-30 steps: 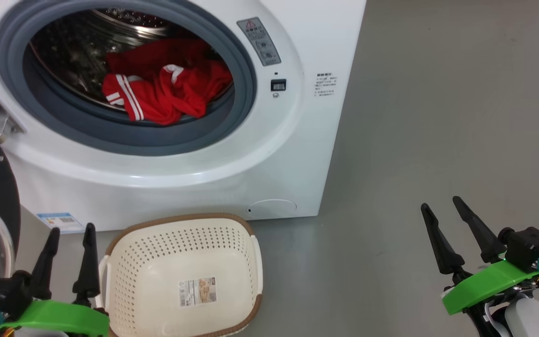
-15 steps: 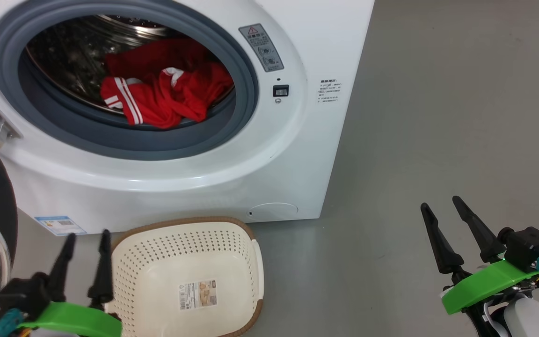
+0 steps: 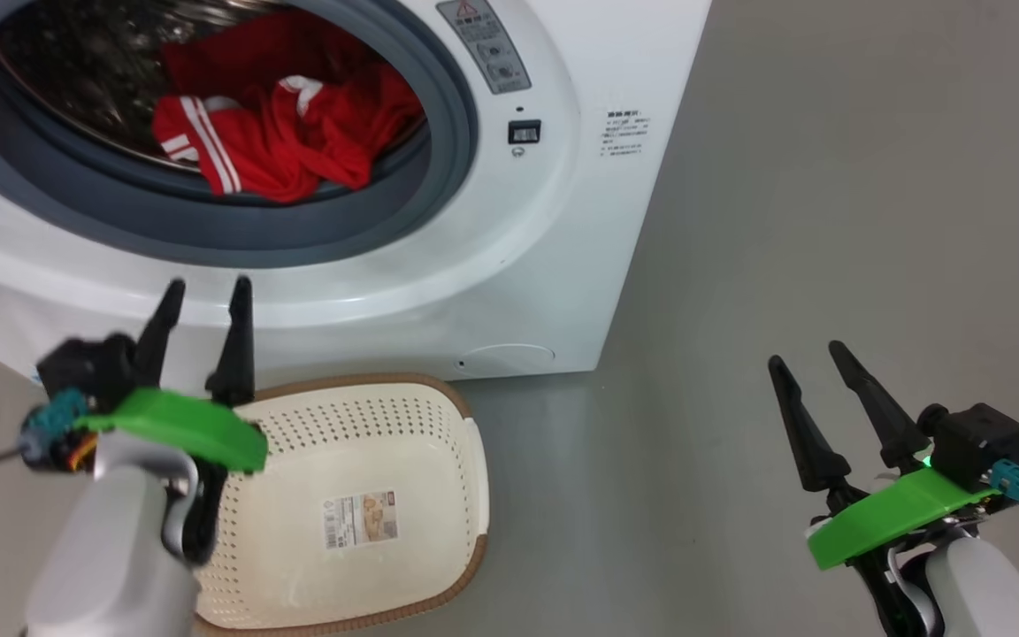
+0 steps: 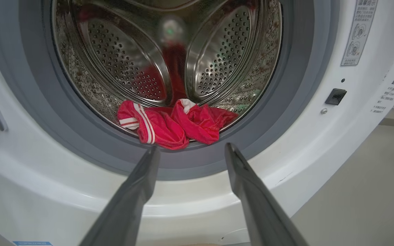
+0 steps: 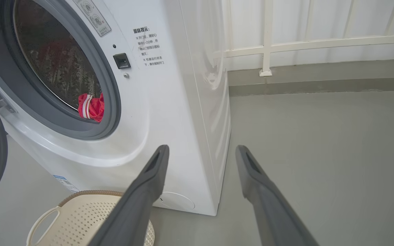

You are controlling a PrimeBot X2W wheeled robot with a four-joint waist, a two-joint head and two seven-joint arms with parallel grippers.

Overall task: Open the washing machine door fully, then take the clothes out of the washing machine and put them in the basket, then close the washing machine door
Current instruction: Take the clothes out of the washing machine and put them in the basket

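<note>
Reach left gripper (image 4: 192,147), fingers spread, toward clothes (image 4: 173,124) at twelve o'clock. Clear gasket (image 4: 63,130) lip; pinch bunched middle.

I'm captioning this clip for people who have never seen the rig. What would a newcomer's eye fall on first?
The bright red clothes with white stripes, heaped at the front of the steel drum inside the open washing machine, stand out first. Next comes the cream basket on the grey floor before the machine, a paper label on its bottom. The left gripper, jaws open, points at the drum opening.
</note>
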